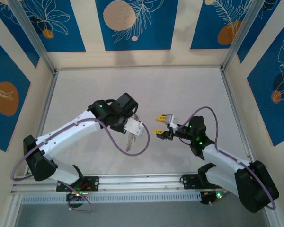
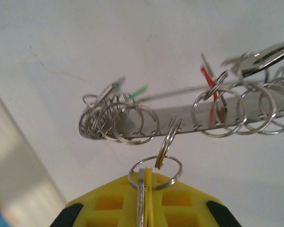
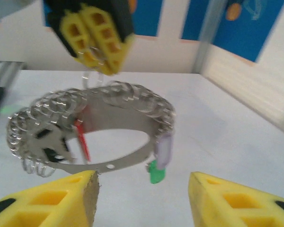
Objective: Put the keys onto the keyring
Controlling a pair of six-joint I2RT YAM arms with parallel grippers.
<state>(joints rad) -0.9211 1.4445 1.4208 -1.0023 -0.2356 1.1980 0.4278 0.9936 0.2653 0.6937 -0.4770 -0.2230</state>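
The keyring [image 2: 180, 116] is a grey metal band loop strung with several small split rings. It dangles from a yellow-headed key [image 2: 149, 198], and my left gripper [image 2: 146, 182] is shut on that key. A red key [image 2: 209, 80] and a green key [image 2: 138, 92] hang on the band. From above, the left gripper [image 1: 138, 128] holds the bunch [image 1: 129, 140] over mid-table. My right gripper [image 1: 158, 124] faces it, open and holding nothing. In the right wrist view the keyring [image 3: 128, 158] hangs just beyond the right gripper [image 3: 142, 187], with the green key [image 3: 156, 172] nearest and the red key [image 3: 83, 142] to the left.
The white table [image 1: 180, 90] is boxed in by patterned walls and metal frame posts [image 1: 234, 42]. An aluminium rail [image 1: 142, 180] carrying both arm bases runs along the near edge. A lilac tag [image 3: 164, 146] hangs on the band above the green key.
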